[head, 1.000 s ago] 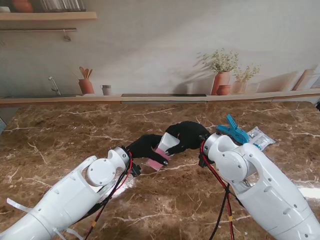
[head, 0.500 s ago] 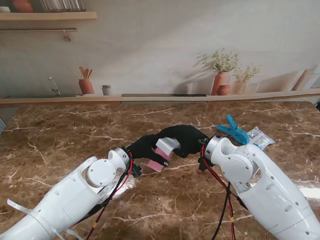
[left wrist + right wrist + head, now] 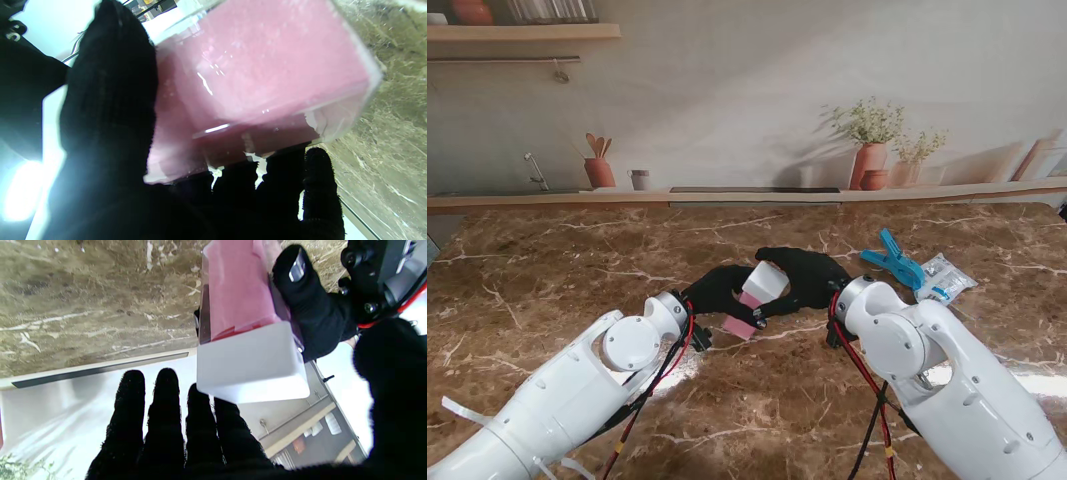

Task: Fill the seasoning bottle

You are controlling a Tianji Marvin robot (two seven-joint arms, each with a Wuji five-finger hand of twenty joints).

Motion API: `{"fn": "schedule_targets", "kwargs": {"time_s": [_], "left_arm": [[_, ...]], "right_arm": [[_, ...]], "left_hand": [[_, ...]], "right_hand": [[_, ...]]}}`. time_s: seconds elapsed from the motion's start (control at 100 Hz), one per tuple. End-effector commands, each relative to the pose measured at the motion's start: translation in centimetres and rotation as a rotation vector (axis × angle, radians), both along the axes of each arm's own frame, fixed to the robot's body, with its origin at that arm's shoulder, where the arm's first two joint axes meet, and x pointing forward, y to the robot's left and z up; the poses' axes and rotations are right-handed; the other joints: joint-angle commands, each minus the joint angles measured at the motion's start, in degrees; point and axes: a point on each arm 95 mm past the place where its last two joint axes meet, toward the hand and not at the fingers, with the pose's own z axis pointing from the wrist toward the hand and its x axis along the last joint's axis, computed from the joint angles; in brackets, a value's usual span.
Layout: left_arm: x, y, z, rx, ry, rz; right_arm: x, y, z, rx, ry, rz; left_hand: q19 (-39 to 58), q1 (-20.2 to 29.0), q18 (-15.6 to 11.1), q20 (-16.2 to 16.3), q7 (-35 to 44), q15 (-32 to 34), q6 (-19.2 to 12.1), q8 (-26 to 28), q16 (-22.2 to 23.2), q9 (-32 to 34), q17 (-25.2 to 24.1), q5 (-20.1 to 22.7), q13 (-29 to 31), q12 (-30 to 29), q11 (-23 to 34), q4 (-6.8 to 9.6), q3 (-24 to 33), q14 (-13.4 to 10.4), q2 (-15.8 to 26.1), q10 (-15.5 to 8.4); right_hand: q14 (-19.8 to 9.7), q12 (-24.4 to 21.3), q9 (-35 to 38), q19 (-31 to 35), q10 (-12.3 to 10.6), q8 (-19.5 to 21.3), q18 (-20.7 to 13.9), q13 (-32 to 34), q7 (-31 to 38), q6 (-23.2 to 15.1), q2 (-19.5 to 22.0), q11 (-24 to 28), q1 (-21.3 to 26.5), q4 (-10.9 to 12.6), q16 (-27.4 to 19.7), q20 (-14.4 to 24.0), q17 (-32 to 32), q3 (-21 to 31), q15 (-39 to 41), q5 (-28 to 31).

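Pink powder fills the clear, square-sided seasoning bottle (image 3: 754, 298), which is held off the marble table (image 3: 547, 270) between the two black-gloved hands. Its long axis is tilted: the white cap (image 3: 768, 279) is the higher end and points toward the right hand (image 3: 805, 279) and away from me, while the pink base end slants down toward me and to the left, by the left wrist.

The bottle lies across the palm side of the left hand (image 3: 717, 291). In the left wrist view the thumb (image 3: 110, 83) is pressed along one clear wall of the bottle (image 3: 267, 73) and the other fingers (image 3: 317, 180) curl under its base edge, so this hand is closed around the pink body and carries it.

The cap sits right at the right hand's fingers. In the right wrist view the white cap (image 3: 250, 363) faces the camera, the four fingers (image 3: 163, 413) are stretched out nearly straight and side by side just beside and under its edge, and the thumb stands apart on the other side. One fingertip looks to touch the cap's rim, but I cannot tell whether the hand truly grips it; the fingers are not wrapped around it.

A blue clip (image 3: 892, 260) and a small clear packet (image 3: 947, 277) lie on the table beyond the right forearm.
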Motion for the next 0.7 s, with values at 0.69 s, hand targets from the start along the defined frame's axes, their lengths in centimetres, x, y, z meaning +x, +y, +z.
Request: {"fn": "schedule_targets", "kwargs": {"time_s": [0.69], "left_arm": [[-0.4,-0.7,0.7,-0.015,-0.026,-0.006]], "right_arm": [[-0.4,0.3,0.4,0.114,0.063,0.079]], "left_hand": [[0.88,6.96,-1.18,0.85,9.68,2.46,-12.43,4.91,0.70,5.75,-1.09,6.69,0.58,4.92,15.92,0.20,16.89,-1.25,24.50,-5.82]], "right_hand": [[-0.10,-7.48,-10.37,-7.27,-1.56,-9.57,2.80,-14.93,-11.64,-9.76,1.11,-8.88,5.75,0.92,-5.57,-1.56,-7.06,-5.81,-8.31,-5.33]]}}
